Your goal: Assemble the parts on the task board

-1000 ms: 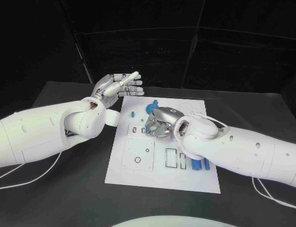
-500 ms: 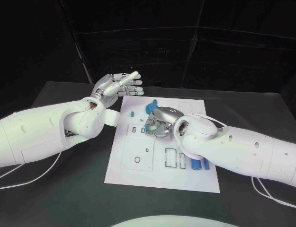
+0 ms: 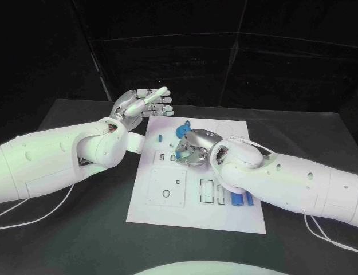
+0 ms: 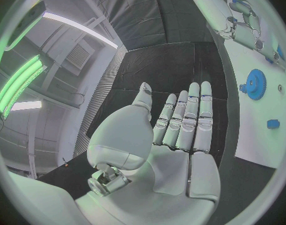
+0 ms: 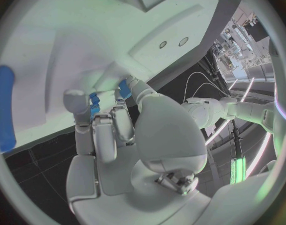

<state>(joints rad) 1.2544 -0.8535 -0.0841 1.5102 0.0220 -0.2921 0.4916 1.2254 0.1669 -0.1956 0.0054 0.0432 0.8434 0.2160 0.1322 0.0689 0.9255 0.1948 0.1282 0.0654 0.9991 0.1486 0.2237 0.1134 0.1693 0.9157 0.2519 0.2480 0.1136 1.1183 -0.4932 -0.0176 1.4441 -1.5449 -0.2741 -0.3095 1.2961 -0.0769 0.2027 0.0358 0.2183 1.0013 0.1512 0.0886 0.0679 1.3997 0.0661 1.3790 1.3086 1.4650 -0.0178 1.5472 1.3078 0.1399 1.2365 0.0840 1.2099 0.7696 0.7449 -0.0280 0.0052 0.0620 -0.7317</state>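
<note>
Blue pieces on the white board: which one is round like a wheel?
The blue gear, at the board's far end near the right robot hand. It is a toothed disc; the blue pieces at the near right are straight bars.

I can read no text, label, brand or number anywhere; the task board [image 3: 197, 213] under my hands bears only outlined shapes, and nothing near my fingers carries writing I can make out.
</note>
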